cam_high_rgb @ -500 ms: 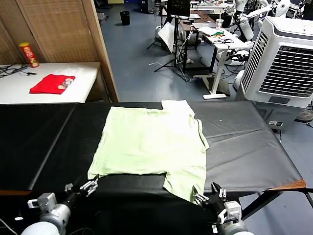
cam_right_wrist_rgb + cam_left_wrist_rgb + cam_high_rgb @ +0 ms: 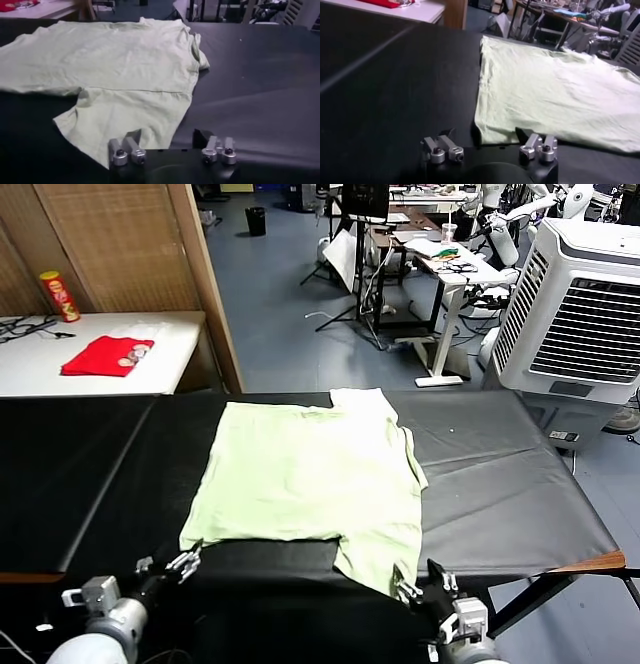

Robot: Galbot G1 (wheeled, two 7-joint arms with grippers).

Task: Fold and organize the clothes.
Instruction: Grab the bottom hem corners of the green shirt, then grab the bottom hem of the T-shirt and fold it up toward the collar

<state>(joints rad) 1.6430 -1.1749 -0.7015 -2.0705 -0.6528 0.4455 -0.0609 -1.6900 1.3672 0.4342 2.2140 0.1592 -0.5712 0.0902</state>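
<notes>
The clothes are one pale green short-sleeved shirt (image 2: 310, 474), spread flat on the black table (image 2: 500, 474). One sleeve points to the near edge. My left gripper (image 2: 185, 562) sits low at the shirt's near-left corner. In the left wrist view the shirt (image 2: 545, 90) has that corner lying just ahead, between the parted fingers of the left gripper (image 2: 485, 134). My right gripper (image 2: 408, 587) is at the near sleeve. In the right wrist view the shirt (image 2: 110, 60) has its sleeve edge reaching between the spread fingers of the right gripper (image 2: 167, 135). Neither gripper holds cloth.
A white side table (image 2: 40, 369) at the far left carries a red cloth (image 2: 105, 354) and a red can with a yellow lid (image 2: 58, 294). A wooden screen (image 2: 120, 244) stands behind it. A large white air cooler (image 2: 580, 314) stands beyond the table's right end.
The right arm has shifted slightly left, towards the sleeve. The left arm has barely moved. The shirt lies as before.
</notes>
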